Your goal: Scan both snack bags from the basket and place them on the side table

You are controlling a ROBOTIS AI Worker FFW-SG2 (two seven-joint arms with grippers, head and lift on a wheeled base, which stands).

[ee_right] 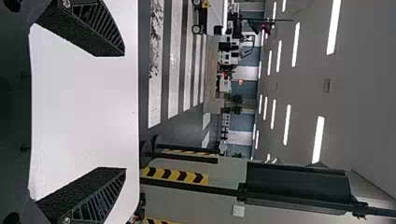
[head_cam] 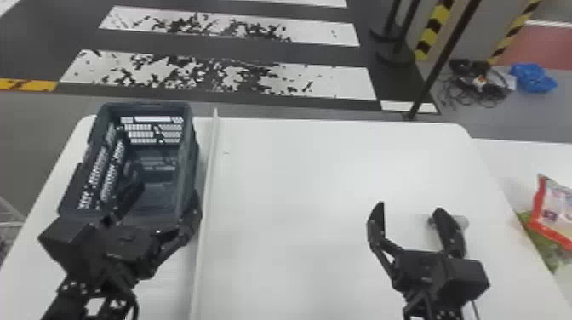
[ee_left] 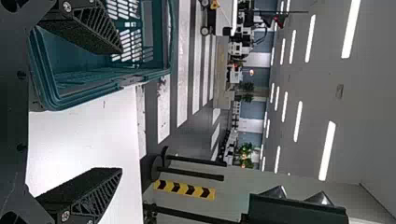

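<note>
My left gripper [head_cam: 155, 204] stands open at the near end of the dark basket [head_cam: 187, 157], one finger over its inside and the other by its right wall. In the left wrist view, the left gripper [ee_left: 119, 112] has its fingers spread, with the teal-looking basket [ee_left: 93, 95] beside one of them. No bag is visible inside the basket. On the table's right half, my right gripper [head_cam: 408, 212] is open and holds nothing; in the right wrist view the right gripper [ee_right: 123, 112] has white tabletop between its fingers. A red-and-white snack bag [head_cam: 553, 208] lies on the side table [head_cam: 510, 161], over a green bag [head_cam: 549, 251].
A pale raised strip [head_cam: 206, 191] runs along the white table [head_cam: 298, 170] just right of the basket. A small grey cylindrical thing [head_cam: 461, 221] is behind the right gripper's outer finger. Beyond the table's far edge stands a dark post [head_cam: 442, 59].
</note>
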